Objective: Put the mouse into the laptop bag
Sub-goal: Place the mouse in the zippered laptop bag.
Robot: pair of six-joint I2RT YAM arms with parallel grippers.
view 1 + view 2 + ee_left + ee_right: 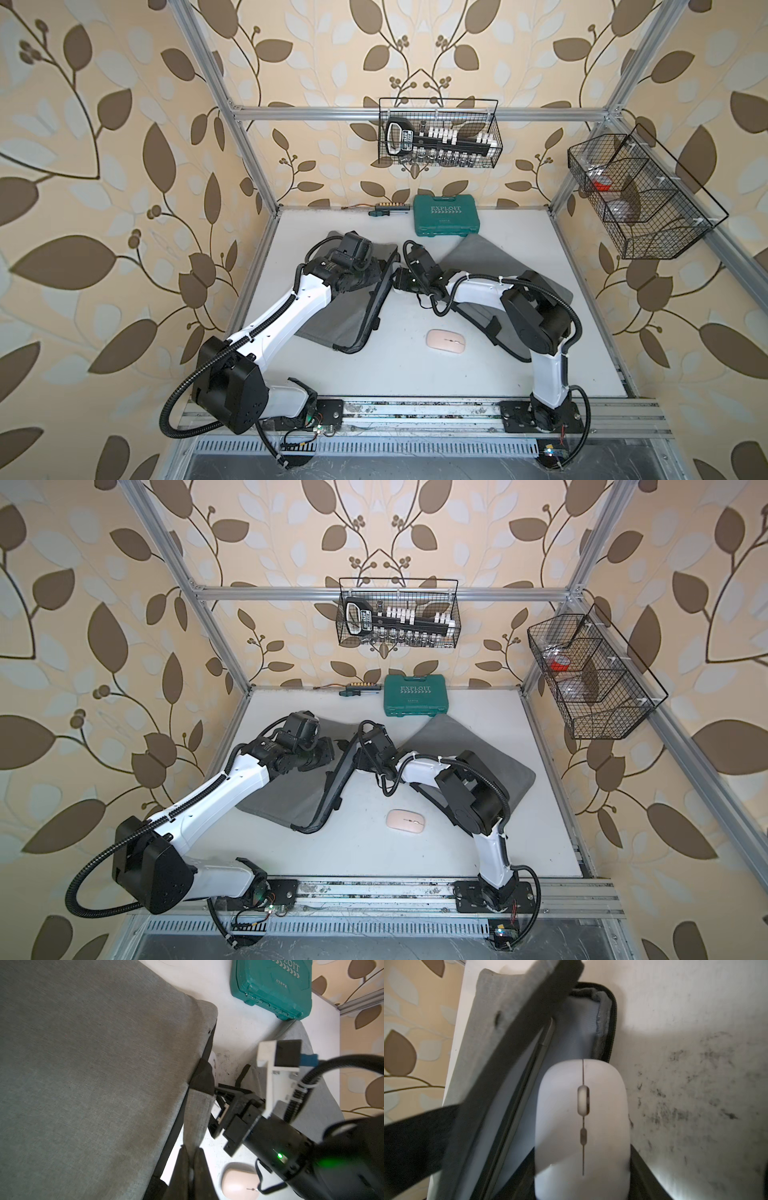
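L gripper [192, 1169]: shut, pinching fabric edge of grey laptop bag [336, 324], flap lifted, mouth open | R gripper [582, 1153]: clamped on white mouse [581, 1118], fingers either side of its rear | white mouse: nose at bag mouth, over pale lining, rest outside | pink mouse [445, 338]: loose on table [415, 374], apart from bag

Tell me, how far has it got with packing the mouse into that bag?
Done: the left gripper pinches the edge of the laptop bag, holding its mouth open. In hand: the right gripper grips the white mouse, its nose at that opening. Left: pushing it fully inside and letting go. A pink mouse lies untouched on the table.
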